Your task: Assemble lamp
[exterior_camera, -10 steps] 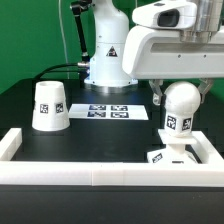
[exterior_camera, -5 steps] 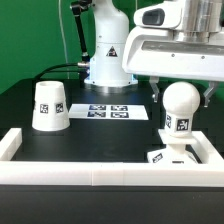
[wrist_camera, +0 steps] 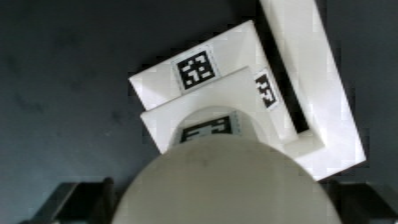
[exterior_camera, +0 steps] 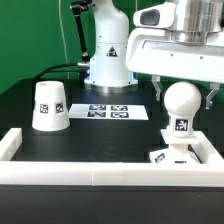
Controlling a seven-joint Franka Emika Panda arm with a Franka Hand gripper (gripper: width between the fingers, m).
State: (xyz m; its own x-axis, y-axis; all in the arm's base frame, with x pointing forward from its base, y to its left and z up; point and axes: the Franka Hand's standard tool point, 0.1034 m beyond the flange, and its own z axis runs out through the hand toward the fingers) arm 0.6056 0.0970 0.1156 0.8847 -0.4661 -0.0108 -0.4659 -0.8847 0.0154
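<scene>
Exterior view, nearest first: the front border rail (exterior_camera: 100, 172) runs across the foreground. Just behind it, at the exterior view's right, the flat square base (exterior_camera: 163, 158) lies in the rails' corner. The bulb (exterior_camera: 180, 104) stands upright on the base, stem down.

The gripper (exterior_camera: 183, 100) hangs over the ball with its fingers (exterior_camera: 157, 98) spread wide, one on each side. A sliver of gap shows on the exterior view's right; contact on the other side cannot be told.

Farther back, the shade (exterior_camera: 48, 106) stands well apart at the exterior view's left, wide end down. The marker board (exterior_camera: 113, 111) lies beyond, before the arm's pedestal (exterior_camera: 108, 62).

The wrist view alone shows the bulb (wrist_camera: 222, 180) from above, the tag on its stem, the base (wrist_camera: 164, 85) top and its touching rail (wrist_camera: 306, 50). It omits the shade.
</scene>
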